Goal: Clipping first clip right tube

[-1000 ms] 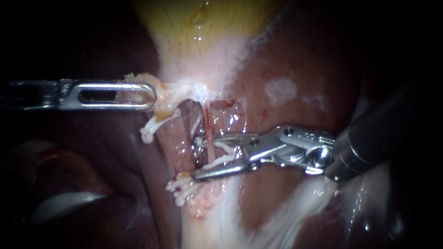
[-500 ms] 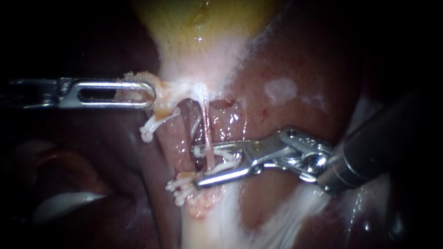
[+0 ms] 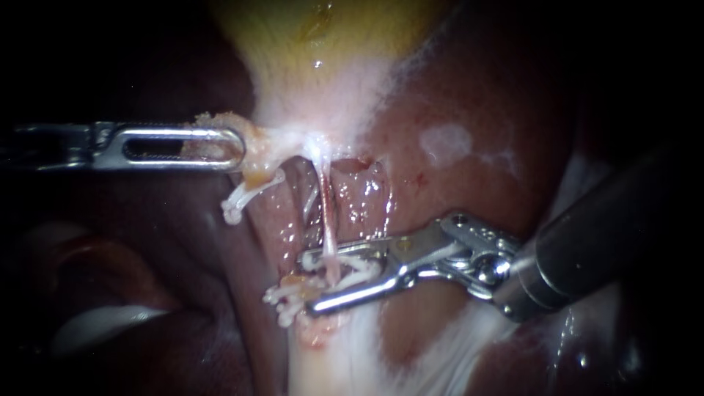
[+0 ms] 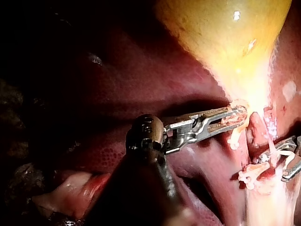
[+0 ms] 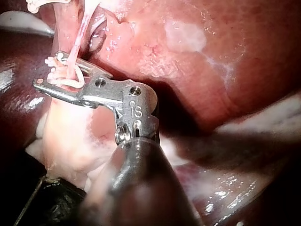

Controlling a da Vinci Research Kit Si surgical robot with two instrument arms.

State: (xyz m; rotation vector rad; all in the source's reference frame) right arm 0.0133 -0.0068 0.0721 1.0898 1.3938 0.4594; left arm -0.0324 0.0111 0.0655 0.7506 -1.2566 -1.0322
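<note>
The thin pink right tube (image 3: 327, 213) runs down from the gallbladder neck. My right instrument (image 3: 308, 282) has its jaws astride the tube low down, one on each side, still partly open, holding an open white clip (image 3: 359, 264) around the tube. The right wrist view shows the same jaws (image 5: 47, 69) with the clip around the tube (image 5: 77, 42). My left instrument (image 3: 238, 147) is shut on pale tissue at the neck of the yellow gallbladder (image 3: 323, 44) and holds it leftward. In the left wrist view its slotted jaws (image 4: 240, 115) are shut on that same fold.
Two white clips (image 3: 246, 196) (image 3: 282, 301) sit on the strand just left of the tube, the lower one close to my right jaw tips. Red-brown liver (image 3: 469, 95) lies behind and to the right. A pale band of tissue (image 3: 330, 367) runs downward.
My right instrument has slid down the tube toward the lower clip, and its jaws have narrowed around the white clip. The left instrument has stayed put.
</note>
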